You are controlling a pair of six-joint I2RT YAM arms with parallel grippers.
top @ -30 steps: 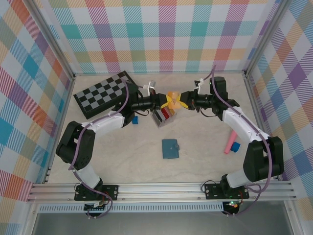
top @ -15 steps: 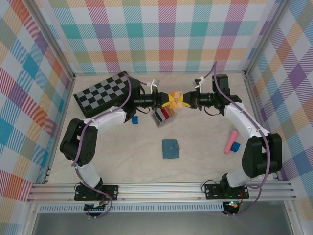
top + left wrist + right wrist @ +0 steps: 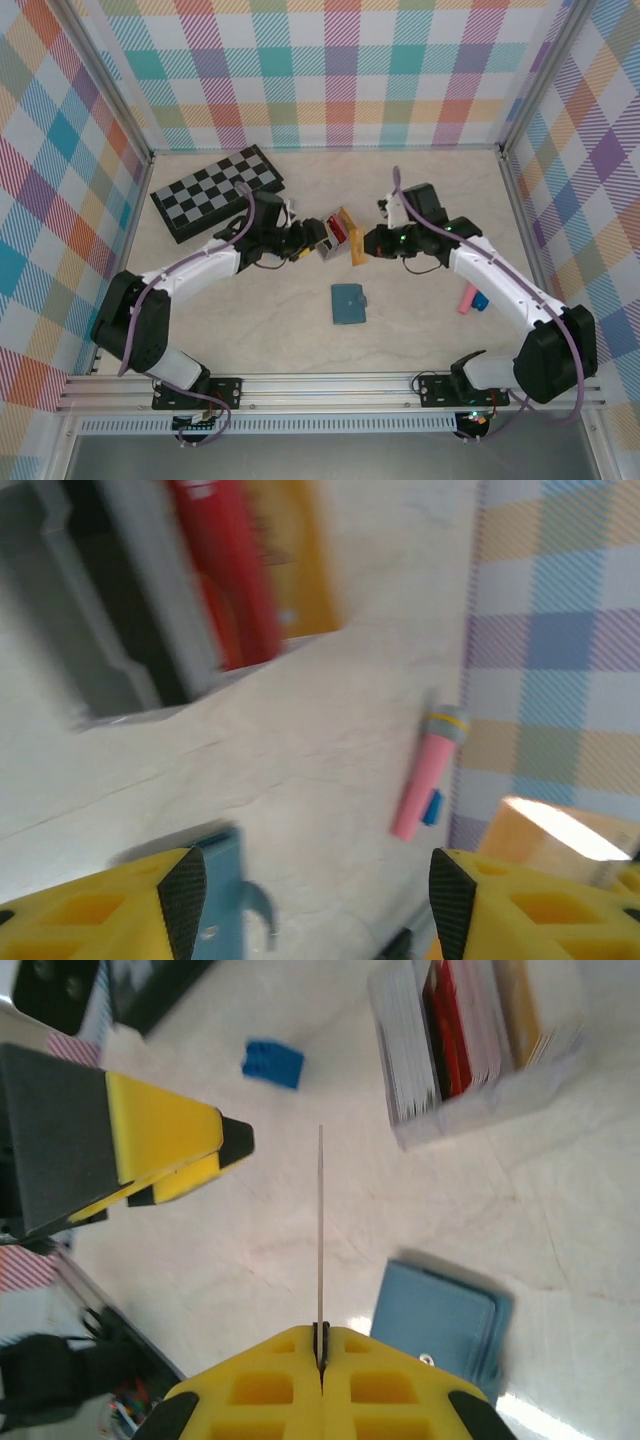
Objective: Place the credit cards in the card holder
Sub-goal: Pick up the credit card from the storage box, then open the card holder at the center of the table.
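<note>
From above, my left gripper (image 3: pixel 308 240) sits just left of the holder (image 3: pixel 332 240), and my right gripper (image 3: pixel 367 243) is just right of it.

At my left wrist, the fingers (image 3: pixel 95 910) are spread with nothing between them. The holder is close ahead with a red card (image 3: pixel 225 580) standing in it.

At my right wrist, the fingers are pinched on a card (image 3: pixel 320 1230) seen edge-on, in the air and clear of the holder. The rack is mostly filled. I judge this card is what remains to slot in.
</note>
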